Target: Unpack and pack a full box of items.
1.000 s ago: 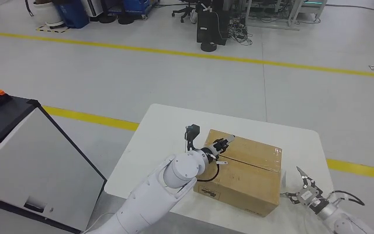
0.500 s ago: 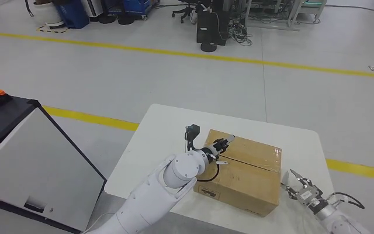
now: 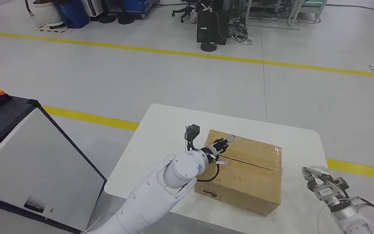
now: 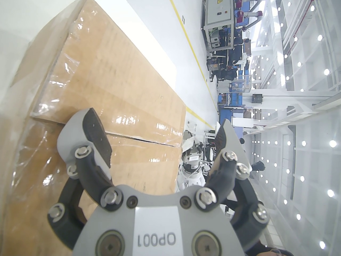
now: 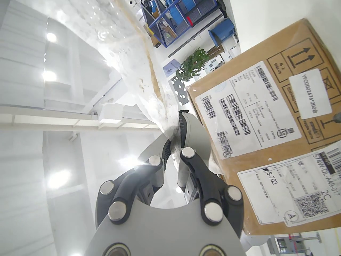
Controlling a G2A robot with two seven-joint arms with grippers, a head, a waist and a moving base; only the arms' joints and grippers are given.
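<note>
Box (image 3: pixel 242 175) | long axis across table (image 3: pixel 158 131), seam up | right gripper (image 5: pixel 175 127) pinching tape (image 5: pixel 128 35)

Cardboard box (image 3: pixel 248 169) flaps are shut, contents hidden. Right end effector (image 5: pixel 175 131) pinches clear tape (image 5: pixel 128 35) that runs off the right wrist view's edge; the box's labelled side is cut off there too.

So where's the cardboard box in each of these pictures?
Top view: the cardboard box lies on the white table, toward its near edge.
Left wrist view: the box stretches away beneath the open left gripper, flap seam showing.
Right wrist view: the box's labelled end stands beside the gripper.
Shared landmark: the right gripper, pinching clear tape, is just off that labelled end.
</note>
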